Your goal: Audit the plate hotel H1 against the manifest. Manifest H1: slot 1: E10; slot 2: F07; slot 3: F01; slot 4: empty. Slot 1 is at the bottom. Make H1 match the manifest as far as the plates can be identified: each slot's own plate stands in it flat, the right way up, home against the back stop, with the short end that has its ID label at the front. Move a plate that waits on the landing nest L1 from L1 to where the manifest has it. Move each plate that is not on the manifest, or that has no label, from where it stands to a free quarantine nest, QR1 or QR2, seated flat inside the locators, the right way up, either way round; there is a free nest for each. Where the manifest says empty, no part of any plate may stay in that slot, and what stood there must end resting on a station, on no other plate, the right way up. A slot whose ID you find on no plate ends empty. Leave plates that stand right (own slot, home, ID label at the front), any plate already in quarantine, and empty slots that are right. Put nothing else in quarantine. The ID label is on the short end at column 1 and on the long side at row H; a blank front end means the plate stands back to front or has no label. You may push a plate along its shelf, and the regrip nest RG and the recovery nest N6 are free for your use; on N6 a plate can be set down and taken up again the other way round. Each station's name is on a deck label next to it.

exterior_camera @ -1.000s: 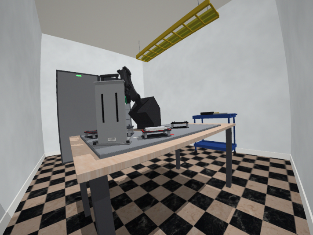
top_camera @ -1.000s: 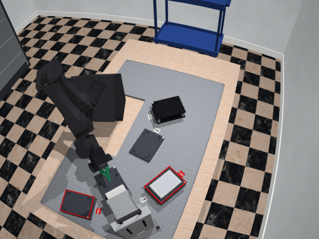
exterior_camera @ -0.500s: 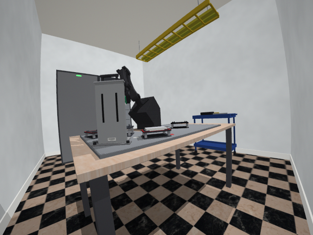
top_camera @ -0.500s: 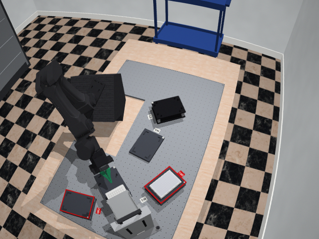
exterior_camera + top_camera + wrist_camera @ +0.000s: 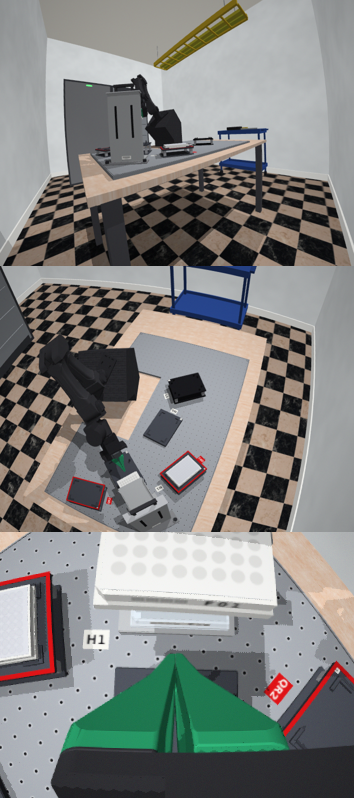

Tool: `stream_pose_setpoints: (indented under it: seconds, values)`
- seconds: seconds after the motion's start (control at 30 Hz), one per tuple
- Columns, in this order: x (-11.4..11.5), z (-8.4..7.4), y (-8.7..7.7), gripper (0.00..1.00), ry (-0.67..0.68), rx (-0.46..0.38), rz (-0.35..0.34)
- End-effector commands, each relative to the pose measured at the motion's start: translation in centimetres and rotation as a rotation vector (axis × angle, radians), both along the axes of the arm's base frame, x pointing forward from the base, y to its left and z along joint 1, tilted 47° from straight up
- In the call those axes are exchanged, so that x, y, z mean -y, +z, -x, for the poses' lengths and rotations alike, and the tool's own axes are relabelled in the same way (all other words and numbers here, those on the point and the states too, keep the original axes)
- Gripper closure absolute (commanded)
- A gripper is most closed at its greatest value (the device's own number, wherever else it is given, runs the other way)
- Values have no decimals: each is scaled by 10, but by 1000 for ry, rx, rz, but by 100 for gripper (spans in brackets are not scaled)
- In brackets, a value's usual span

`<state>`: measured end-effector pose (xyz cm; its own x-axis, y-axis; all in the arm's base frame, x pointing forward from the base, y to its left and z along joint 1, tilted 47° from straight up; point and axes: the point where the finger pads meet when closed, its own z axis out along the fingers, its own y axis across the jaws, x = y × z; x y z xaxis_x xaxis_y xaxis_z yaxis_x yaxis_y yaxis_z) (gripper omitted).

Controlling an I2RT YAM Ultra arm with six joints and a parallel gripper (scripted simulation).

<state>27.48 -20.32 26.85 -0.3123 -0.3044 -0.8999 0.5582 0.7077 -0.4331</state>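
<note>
- Wooden surface (image 5: 200, 334) carrying a grey dotted mat (image 5: 206, 403) with all the stations on it.
- Black arm (image 5: 82, 394) reaching from its dark housing (image 5: 123, 374) down toward the near end of the mat.
- Grey tower of shelves (image 5: 124, 125), marked H1 (image 5: 95, 640), standing at the near edge of the mat; seen from its slotted back in the exterior view.
- White plate with round wells (image 5: 189, 551) sticking out of the front of the tower, just ahead of the gripper in the wrist view; a second, thinner plate edge (image 5: 180, 620) showing on a lower shelf beneath it. Label F01 readable on the upper plate's front end.
- Red-framed nest (image 5: 183, 470) beside the tower, holding a white plate (image 5: 184, 469) flat inside the frame.
- Second red-framed nest (image 5: 85, 492) on the tower's other side, tagged QR2 (image 5: 278, 688), showing only its dark base.
- Dark flat nest (image 5: 162, 427) near the middle of the mat, marked N6.
- Black raised stand (image 5: 187, 386) farther back.
- Green gripper (image 5: 175, 663) closed tight, fingers pressed together with nothing between them, tip pointing at the protruding plate's front edge, close but apart.
</note>
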Motion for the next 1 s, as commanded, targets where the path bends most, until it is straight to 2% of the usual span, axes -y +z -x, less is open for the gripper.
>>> stream_pose_setpoints:
  seconds: [0.0, 0.97]
  values:
    - [-2, -8, 19, 100, 16, 38, 20]
    - [1, -21, 29, 100, 19, 38, 20]
